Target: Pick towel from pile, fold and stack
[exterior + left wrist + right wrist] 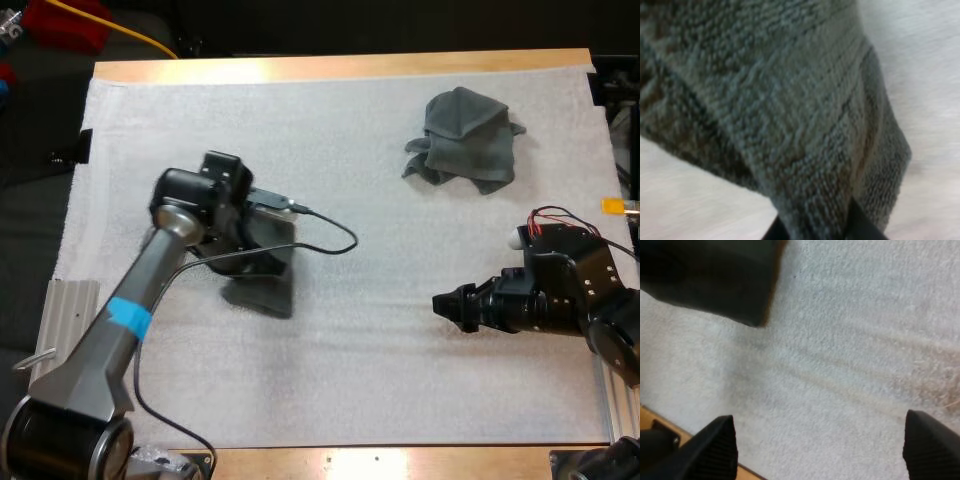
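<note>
A dark grey-green towel point(268, 290) hangs in a folded bunch under my left arm, left of the mat's middle. My left gripper point(815, 231) is shut on it, and the cloth is pinched between the two fingertips point(862, 229). A second towel point(465, 140) lies crumpled at the far right of the mat. My right gripper point(441, 303) hovers high over the bare mat at the near right, pointing left toward the held towel. It is open, its fingers point(710, 450) wide apart with nothing between them. The held towel's dark corner point(710, 280) lies ahead of it.
The white mat point(360, 370) covers most of the wooden table point(340, 68). The table's near wooden edge point(655, 422) runs along the mat's near side. Bare mat lies between the two arms.
</note>
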Tool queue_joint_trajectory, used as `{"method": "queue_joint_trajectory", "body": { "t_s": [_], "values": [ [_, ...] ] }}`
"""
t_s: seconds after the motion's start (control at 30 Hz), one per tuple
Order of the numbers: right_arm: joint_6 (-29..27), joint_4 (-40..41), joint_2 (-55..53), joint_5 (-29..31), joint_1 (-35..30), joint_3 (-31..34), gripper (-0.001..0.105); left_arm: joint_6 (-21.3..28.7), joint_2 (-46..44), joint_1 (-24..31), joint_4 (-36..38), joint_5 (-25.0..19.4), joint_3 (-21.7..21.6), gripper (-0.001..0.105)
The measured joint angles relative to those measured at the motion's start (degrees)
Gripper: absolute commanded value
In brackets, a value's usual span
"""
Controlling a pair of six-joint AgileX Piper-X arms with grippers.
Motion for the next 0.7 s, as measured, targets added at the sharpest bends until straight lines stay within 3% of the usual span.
{"method": "queue_joint_trajectory", "body": {
  "t_s": [0.07, 0.17, 0.33, 0.6, 0.63, 0.7],
  "values": [
    [0.00, -0.04, 0.00, -1.36, 0.00, 0.00, 0.067, 1.51, -0.64, 2.82, 0.85, -3.46, 0.00, 0.000],
    [0.00, -1.72, 0.00, -5.94, 0.00, 0.00, 0.067, 2.56, -0.62, 6.58, 2.07, -5.79, 0.00, 0.000],
    [2.45, -7.19, 0.00, -8.58, 0.00, 0.00, 0.067, 4.25, -0.62, 12.18, 2.65, -9.06, 0.00, 0.000],
    [4.34, -11.15, 0.00, -8.87, 0.00, 0.00, 0.067, 4.83, -0.62, 16.78, -0.08, -9.08, 0.20, 0.000],
    [4.34, -11.15, 0.00, -8.87, 0.00, 0.00, 0.067, 5.92, -0.62, 16.78, -1.92, -7.47, 3.01, 0.000],
    [4.34, -11.15, 0.00, -8.87, 0.00, 0.00, 0.067, 5.96, -0.62, 16.78, -2.42, -8.03, 4.23, 0.000]
  ]
}}
